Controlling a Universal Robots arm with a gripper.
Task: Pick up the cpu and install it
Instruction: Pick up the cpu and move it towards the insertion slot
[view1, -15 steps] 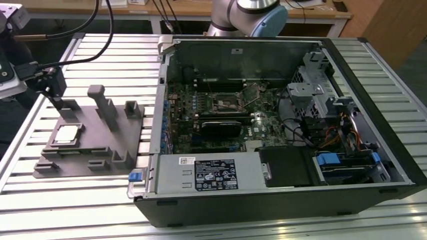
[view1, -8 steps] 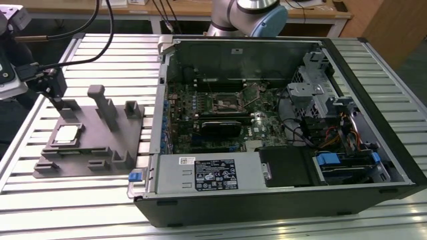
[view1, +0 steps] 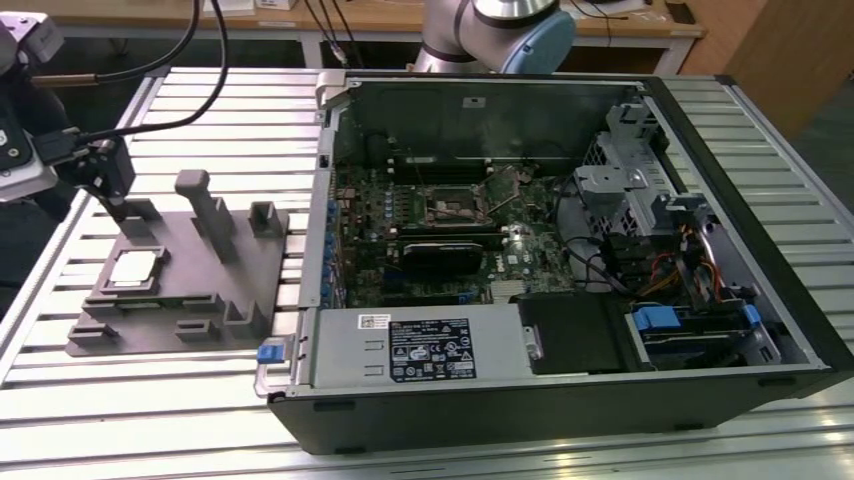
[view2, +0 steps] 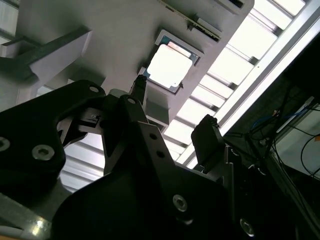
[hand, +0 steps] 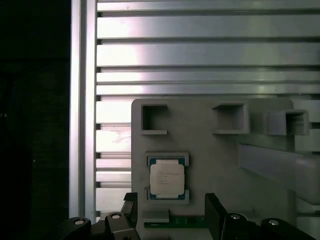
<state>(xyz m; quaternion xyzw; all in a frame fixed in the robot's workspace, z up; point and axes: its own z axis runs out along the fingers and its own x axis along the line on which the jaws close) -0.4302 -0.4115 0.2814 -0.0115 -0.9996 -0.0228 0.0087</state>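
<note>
While I watch from the exterior view, the open computer case (view1: 787, 300) takes up that view's right side, lying on the slatted metal table (view1: 160, 400) with its motherboard (view1: 441, 235) facing up and a labelled power supply box (view1: 414, 345) along the near edge. The grey fixture tray (view1: 200, 290) sits right beside it, toward that view's left. One upright post rises from the tray between the cpu's nest and the case. In the first wrist view I see a narrow green strip (hand: 190, 221) lying in the tray just beside the nest.

The cpu (hand: 167, 180) lies flat in its square frame on the tray, shiny top up, with nothing over it.

The arm reaches in from the exterior view's left edge, wrist above the tray's far corner, with the gripper (hand: 171, 212) pointing down at the tray. Both wrist views look down past the fingers (view2: 207, 135) to the cpu.

I read the jaws as spread wide, one finger to each side of the nest's line and wider than the chip. They hold nothing, and I see no contact with the cpu.
</note>
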